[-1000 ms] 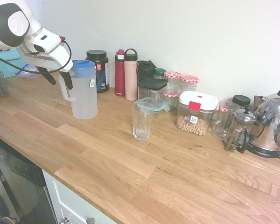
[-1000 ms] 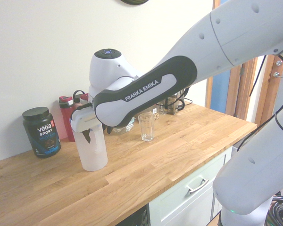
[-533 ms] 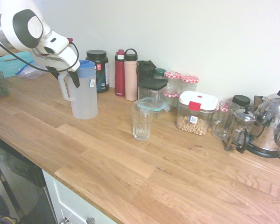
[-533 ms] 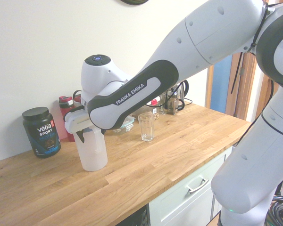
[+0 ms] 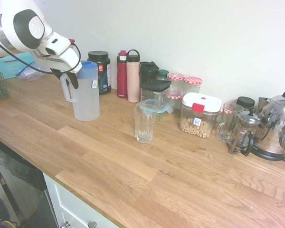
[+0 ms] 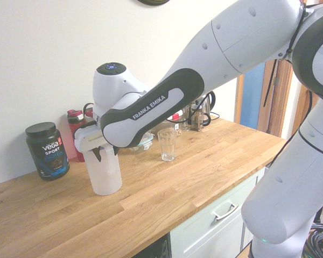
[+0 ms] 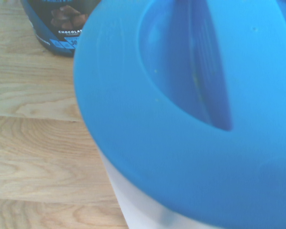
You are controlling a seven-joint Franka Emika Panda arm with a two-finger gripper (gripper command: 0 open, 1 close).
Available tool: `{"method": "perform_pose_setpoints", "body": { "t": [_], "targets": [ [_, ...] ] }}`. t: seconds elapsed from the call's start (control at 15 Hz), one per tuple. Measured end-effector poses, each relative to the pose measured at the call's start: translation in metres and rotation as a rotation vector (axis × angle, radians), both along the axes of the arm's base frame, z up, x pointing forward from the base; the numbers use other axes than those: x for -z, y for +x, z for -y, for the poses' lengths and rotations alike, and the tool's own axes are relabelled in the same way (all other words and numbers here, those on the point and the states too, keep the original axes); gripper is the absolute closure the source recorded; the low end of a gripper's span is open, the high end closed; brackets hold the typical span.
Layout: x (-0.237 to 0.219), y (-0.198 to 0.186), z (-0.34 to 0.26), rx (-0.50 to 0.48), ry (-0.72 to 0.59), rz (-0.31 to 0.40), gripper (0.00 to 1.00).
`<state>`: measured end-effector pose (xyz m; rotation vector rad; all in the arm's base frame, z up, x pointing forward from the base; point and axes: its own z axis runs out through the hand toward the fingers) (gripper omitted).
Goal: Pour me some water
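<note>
A round bright blue plastic lid (image 7: pixel 148 143) fills most of the wrist view, seen from close above. Its top has a sunken, curved recess (image 7: pixel 190 71) in darker blue shadow, with a few pale specks on the surface. Under the lid's rim shows the translucent white plastic wall of the jug (image 7: pixel 133 210) it caps. Beside the jug lies the light wooden plank bench (image 7: pixel 38 143). At one corner stands a dark tub with a blue band (image 7: pixel 57 24), its label reading "CHOCOLAT".

Pale wall (image 5: pixel 218 33) behind oak worktop (image 5: pixel 133 166), white drawers (image 6: pixel 215 215) below
</note>
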<state>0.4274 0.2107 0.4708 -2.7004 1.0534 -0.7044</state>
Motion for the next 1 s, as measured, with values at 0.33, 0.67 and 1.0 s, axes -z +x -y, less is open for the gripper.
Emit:
{"method": "perform_pose_setpoints", "body": {
  "t": [0.33,0.67,1.0],
  "targets": [
    [-0.0001,-0.0008,0.0000,0.000,-0.005,-0.004,1.00],
    [0.0000,-0.0002,0.0018,0.002,-0.012,-0.002,1.00],
    [-0.0019,-0.0093,-0.0045,-0.009,-0.024,-0.014,1.00]
  ]
}}
